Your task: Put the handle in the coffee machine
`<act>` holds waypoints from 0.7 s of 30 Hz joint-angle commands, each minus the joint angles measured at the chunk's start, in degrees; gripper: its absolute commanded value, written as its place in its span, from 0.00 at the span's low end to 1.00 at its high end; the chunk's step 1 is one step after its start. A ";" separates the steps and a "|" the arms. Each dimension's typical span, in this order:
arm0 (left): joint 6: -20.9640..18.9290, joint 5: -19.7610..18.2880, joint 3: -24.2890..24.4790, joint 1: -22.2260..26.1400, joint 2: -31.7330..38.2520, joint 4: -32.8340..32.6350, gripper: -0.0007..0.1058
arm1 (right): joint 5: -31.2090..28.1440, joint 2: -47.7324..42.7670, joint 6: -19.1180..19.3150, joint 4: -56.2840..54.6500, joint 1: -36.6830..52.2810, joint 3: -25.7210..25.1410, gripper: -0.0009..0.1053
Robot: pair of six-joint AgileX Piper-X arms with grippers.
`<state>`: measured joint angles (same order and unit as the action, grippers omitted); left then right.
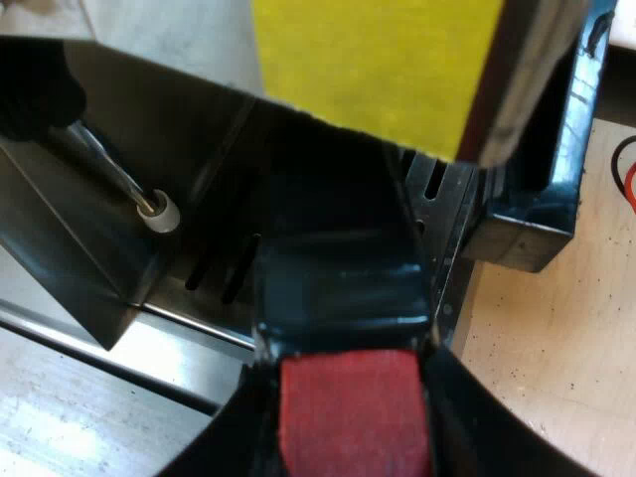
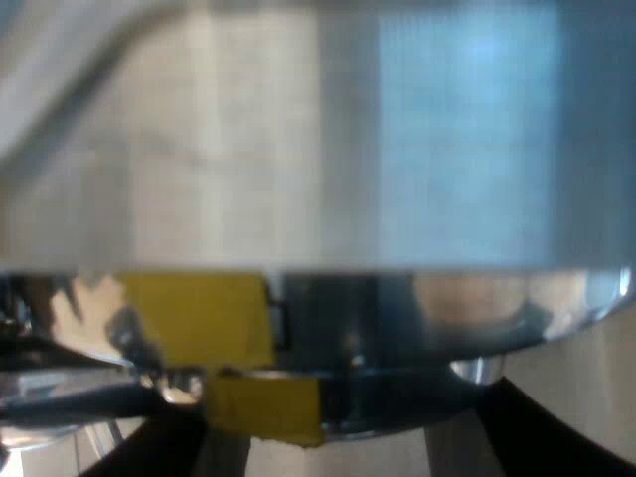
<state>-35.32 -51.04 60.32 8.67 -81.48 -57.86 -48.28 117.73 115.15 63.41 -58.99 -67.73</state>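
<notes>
The left gripper [image 1: 348, 427] clenched the holder's dark handle [image 1: 338, 288] by its red end [image 1: 350, 402] — aimed at twelve o'clock into the espresso machine [image 1: 60, 258] front, steam wand [image 1: 119, 179] at ten. The right gripper [image 2: 338, 452], fingers spread, faced the machine's steel — perhaps to brace it.

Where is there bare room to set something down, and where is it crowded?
Free: the wooden tabletop beside the machine. Crowded: the slotted tray, between the steam wand and the handle that the left gripper holds.

One espresso machine [image 1: 169, 129], one red-ended handle [image 1: 343, 298], one steam wand [image 1: 129, 184].
</notes>
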 commanded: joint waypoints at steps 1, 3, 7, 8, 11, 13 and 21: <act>0.80 -7.76 0.86 0.01 2.23 -1.54 0.03 | -1.01 -1.73 0.84 4.43 0.21 -0.82 0.39; 0.41 -7.76 0.86 0.01 2.23 -1.54 0.13 | -1.44 -2.40 0.84 4.41 0.21 -0.81 0.35; -0.84 -7.76 0.86 0.01 2.23 -1.66 0.46 | -2.90 -3.34 0.84 4.41 0.21 -0.81 0.22; -0.82 -7.76 0.86 0.01 2.23 -1.67 0.48 | -2.89 -3.35 0.84 4.41 0.21 -0.81 0.21; -0.82 -7.76 0.86 0.01 2.23 -2.47 0.57 | -2.89 -3.50 0.84 4.41 0.21 -0.81 0.21; -0.59 -7.66 0.86 0.01 2.23 -3.79 0.57 | -2.89 -3.67 0.84 4.46 0.21 -0.81 0.21; -0.39 -5.67 0.86 0.01 2.39 -5.19 0.57 | -2.89 -3.94 0.84 5.15 0.08 -0.81 0.21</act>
<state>-36.22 -54.08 60.32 8.83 -80.54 -63.14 -50.03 117.34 115.73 62.82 -58.99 -67.39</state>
